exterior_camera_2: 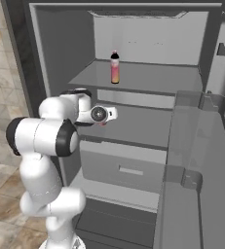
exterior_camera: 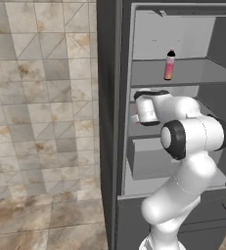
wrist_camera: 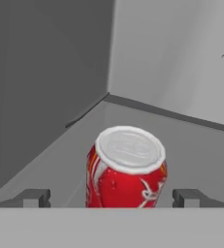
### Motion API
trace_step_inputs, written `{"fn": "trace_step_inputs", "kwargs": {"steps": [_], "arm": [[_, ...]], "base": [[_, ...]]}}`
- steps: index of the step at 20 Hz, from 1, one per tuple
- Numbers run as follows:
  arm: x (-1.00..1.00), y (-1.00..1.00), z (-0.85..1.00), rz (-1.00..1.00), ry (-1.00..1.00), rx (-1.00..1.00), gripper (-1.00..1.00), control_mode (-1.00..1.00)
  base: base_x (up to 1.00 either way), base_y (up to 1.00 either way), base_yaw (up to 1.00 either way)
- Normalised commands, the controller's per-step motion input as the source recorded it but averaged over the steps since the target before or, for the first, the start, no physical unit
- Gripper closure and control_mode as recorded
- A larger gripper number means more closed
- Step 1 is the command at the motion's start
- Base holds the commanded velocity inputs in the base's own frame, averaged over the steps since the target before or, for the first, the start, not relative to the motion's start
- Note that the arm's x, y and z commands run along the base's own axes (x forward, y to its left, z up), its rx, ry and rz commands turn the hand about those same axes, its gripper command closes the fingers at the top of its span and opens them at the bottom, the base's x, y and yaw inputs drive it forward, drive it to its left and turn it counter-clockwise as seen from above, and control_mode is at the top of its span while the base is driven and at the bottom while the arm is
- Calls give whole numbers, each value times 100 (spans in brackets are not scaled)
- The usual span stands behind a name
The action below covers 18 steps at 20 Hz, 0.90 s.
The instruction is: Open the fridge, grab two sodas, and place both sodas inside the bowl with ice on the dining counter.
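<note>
The fridge (exterior_camera: 108, 97) stands open, its pale grey inside facing me. A slim pink-orange soda (exterior_camera: 169, 64) with a black neck stands upright on the upper shelf (exterior_camera_2: 115, 68). On the middle shelf, a red soda can (wrist_camera: 127, 167) with a white top stands upright, a sliver of it showing under my hand (exterior_camera_2: 103, 124). My gripper (wrist_camera: 113, 197) is open, reached into the fridge at middle-shelf height. Its fingertips (wrist_camera: 36, 197) flank the can without touching it. The bowl with ice and the dining counter are out of view.
The fridge door (exterior_camera_2: 196, 170) hangs open on the right, its door shelves well away from my arm. A closed drawer (exterior_camera_2: 123, 165) sits below the middle shelf. The fridge's left wall (wrist_camera: 36, 97) runs near the can. A tiled floor (exterior_camera: 36, 146) lies to the left.
</note>
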Motion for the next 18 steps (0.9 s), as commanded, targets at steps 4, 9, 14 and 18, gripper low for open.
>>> {"fn": "trace_step_inputs", "kwargs": {"steps": [4, 9, 14, 18], "arm": [[19, 0, 0, 0, 0, 0, -100, -100], [27, 0, 0, 0, 0, 0, -100, -100], [27, 0, 0, 0, 0, 0, 100, -100], [31, 0, 0, 0, 0, 0, 100, -100]], "base": [[0, 0, 0], [0, 0, 0], [0, 0, 0], [0, 0, 0]]}}
